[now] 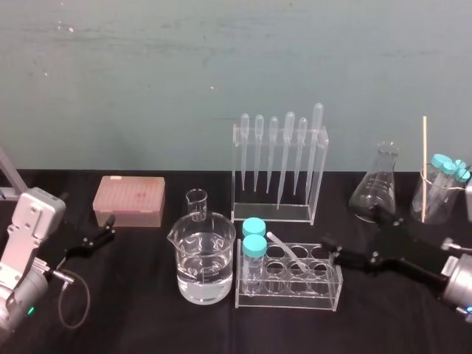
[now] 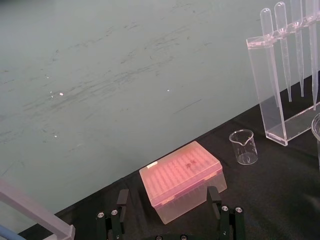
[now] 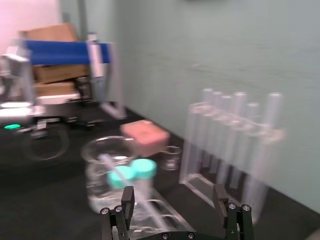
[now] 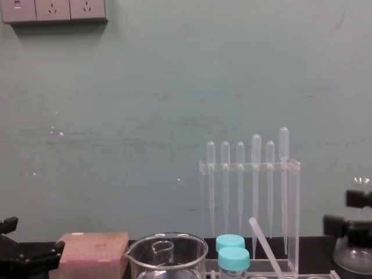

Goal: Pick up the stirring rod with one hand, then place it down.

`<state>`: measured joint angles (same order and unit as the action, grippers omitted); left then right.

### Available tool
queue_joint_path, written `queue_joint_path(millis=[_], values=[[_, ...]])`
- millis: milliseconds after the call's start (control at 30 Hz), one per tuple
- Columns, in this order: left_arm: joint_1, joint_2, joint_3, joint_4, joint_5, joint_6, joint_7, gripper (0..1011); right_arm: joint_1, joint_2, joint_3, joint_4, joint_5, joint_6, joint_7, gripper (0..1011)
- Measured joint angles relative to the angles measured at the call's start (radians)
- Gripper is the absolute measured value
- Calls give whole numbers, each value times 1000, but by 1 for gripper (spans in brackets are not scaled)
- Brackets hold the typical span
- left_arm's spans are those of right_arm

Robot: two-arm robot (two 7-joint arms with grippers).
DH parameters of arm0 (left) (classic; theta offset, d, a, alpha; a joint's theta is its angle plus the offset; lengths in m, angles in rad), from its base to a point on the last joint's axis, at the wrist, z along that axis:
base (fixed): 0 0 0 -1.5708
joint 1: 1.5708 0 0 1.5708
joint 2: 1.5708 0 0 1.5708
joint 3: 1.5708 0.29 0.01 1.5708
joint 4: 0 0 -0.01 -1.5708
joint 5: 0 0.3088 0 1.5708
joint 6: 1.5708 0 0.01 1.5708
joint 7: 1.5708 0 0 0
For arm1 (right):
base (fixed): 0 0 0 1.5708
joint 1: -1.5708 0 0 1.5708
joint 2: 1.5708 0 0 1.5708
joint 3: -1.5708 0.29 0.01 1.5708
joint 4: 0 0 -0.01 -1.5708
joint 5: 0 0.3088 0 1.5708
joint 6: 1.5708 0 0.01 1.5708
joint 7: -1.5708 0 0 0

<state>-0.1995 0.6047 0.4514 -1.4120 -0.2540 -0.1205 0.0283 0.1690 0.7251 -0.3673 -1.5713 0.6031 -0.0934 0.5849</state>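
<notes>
Black bench (image 1: pixel 147 310). My right claw (image 1: pixel 352 234) is low over it on the right, fingers spread wide, holding nothing. Left claw (image 1: pixel 99 234) is parked far left near the pink box (image 1: pixel 129 200), also released and empty. The clear tube rack (image 1: pixel 324 291) sits centre, just left of the right claw. The stirring rod (image 1: pixel 288 249) lies slanted across the rack's wells, near the right claw's closer finger but not between the fingers and not touching. I can't make out the rod's lower end; the chest view cuts it off.
</notes>
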Motion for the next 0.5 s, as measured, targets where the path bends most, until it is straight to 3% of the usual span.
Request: queue_joint_path(millis=[233,500], values=[[0,0,0,0,0,0,0,1000,56,-15,-57,25,-30,10,119,1002],[0,0,0,0,0,0,0,1000,128,-52,-112,82,-80,9,176,1000]])
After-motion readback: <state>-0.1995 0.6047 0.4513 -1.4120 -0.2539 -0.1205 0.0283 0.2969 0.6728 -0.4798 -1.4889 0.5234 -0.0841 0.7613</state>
